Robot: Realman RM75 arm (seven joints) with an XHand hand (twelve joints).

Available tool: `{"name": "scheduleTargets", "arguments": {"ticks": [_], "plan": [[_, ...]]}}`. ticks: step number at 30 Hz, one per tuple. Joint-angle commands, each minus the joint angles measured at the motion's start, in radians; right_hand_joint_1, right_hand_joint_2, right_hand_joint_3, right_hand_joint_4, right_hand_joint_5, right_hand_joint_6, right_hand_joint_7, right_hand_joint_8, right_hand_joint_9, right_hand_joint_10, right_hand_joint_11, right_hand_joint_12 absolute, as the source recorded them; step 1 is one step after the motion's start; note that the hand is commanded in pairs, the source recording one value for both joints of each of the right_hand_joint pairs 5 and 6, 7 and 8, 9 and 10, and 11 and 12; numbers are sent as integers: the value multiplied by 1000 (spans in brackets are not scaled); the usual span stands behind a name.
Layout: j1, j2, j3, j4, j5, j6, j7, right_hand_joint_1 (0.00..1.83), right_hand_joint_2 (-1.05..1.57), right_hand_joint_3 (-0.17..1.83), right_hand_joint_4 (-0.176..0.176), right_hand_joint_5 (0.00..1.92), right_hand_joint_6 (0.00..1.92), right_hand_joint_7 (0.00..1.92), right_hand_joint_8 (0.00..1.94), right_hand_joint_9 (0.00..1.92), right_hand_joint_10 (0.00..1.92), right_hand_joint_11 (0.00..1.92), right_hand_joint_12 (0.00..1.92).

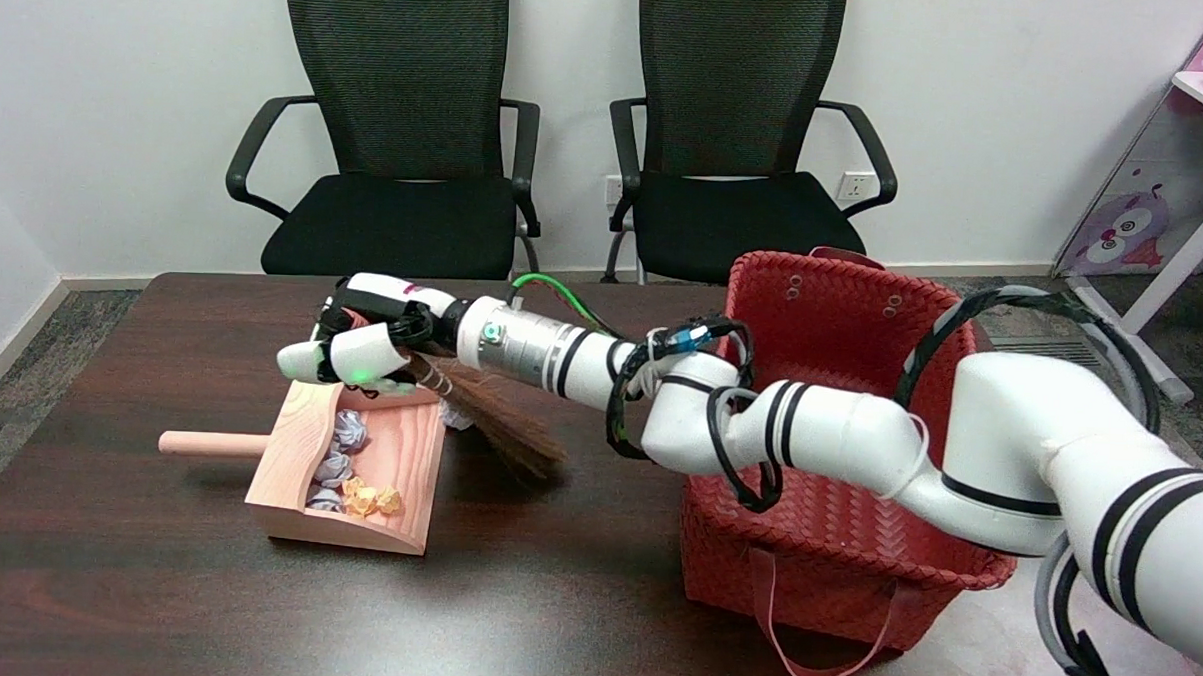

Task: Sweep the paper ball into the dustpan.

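A pale wooden dustpan [402,451] lies on the dark table, its handle [213,445] pointing left and its open mouth facing right. Inside it lie several small paper balls, pale lilac ones [343,447] and orange ones [374,499]. One white paper ball [456,414] shows at the pan's right edge, partly hidden by the brush. My right hand [361,345] hovers over the pan's back corner and grips a small brown broom, whose bristles [503,430] slant down to the right onto the table beside the pan.
A red woven basket [834,546] with pink handles stands right of the broom, under my right forearm. Two black office chairs stand behind the table's far edge. A white table stands at the far right.
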Motion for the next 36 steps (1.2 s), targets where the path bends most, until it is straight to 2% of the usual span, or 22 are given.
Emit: {"name": "scheduleTargets", "arguments": {"ticks": [1,7,15,23,30,33,36], "plan": [[-62,-24,56,-40,-1,6,229,979,1571,726,-4,1920,1920,1920,1920,1920,1920,1920,1920],[-76,-32,89,-81,20,6,321,983,1571,734,-4,1920,1920,1920,1920,1920,1920,1920,1920],[-130,-139,212,-34,238,79,323,989,1571,764,-8,1920,1920,1920,1920,1920,1920,1920,1920],[-123,-151,320,-43,246,170,322,991,1571,808,-9,1920,1920,1920,1920,1920,1920,1920,1920],[-133,-108,385,-67,246,313,299,990,1571,988,-6,1920,1920,1920,1920,1920,1920,1920,1920],[-153,-48,410,-138,247,315,230,987,1571,1144,-1,1920,1920,1920,1920,1920,1920,1920,1920],[-183,29,431,-243,286,288,112,976,1571,1388,7,1920,1920,1920,1920,1920,1920,1920,1920]]}}
